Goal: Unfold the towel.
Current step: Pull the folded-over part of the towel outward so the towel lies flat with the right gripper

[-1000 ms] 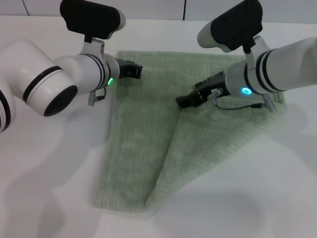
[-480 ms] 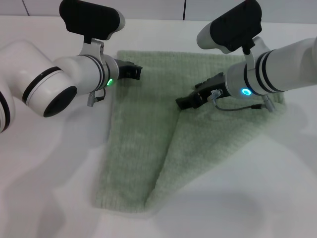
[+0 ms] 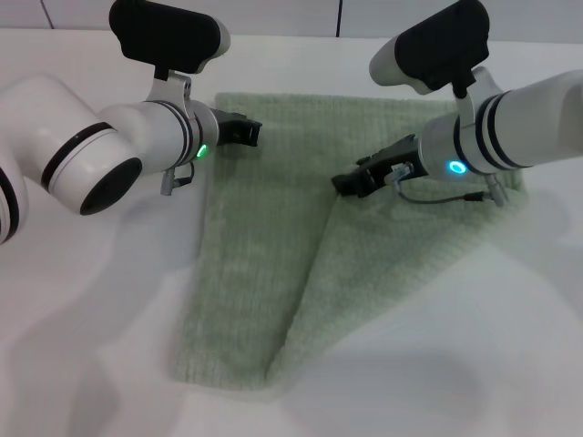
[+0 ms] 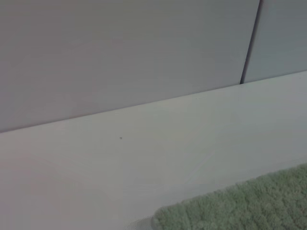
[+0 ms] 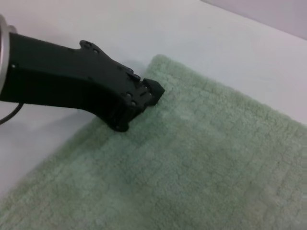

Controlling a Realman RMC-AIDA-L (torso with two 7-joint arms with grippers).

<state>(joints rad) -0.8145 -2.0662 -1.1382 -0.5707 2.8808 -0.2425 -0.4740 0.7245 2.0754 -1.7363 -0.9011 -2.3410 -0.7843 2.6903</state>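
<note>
The pale sage-green towel (image 3: 264, 246) lies on the white table, with its right part folded over in a triangular flap (image 3: 401, 246). My left gripper (image 3: 250, 130) rests on the towel near its far left corner, with its fingers together; it also shows in the right wrist view (image 5: 139, 98), tips pressed onto the cloth (image 5: 216, 158). My right gripper (image 3: 346, 185) is partly open at the tip of the folded flap, near the towel's middle. The left wrist view shows mostly wall and table, with a towel corner (image 4: 240, 206).
The white table (image 3: 100, 300) surrounds the towel on all sides. A grey wall with a dark seam (image 4: 249, 43) stands behind the table's far edge. A thin cable (image 3: 437, 196) hangs from my right wrist over the towel.
My right gripper has shifted slightly to the right at the flap's tip. The left arm has not moved.
</note>
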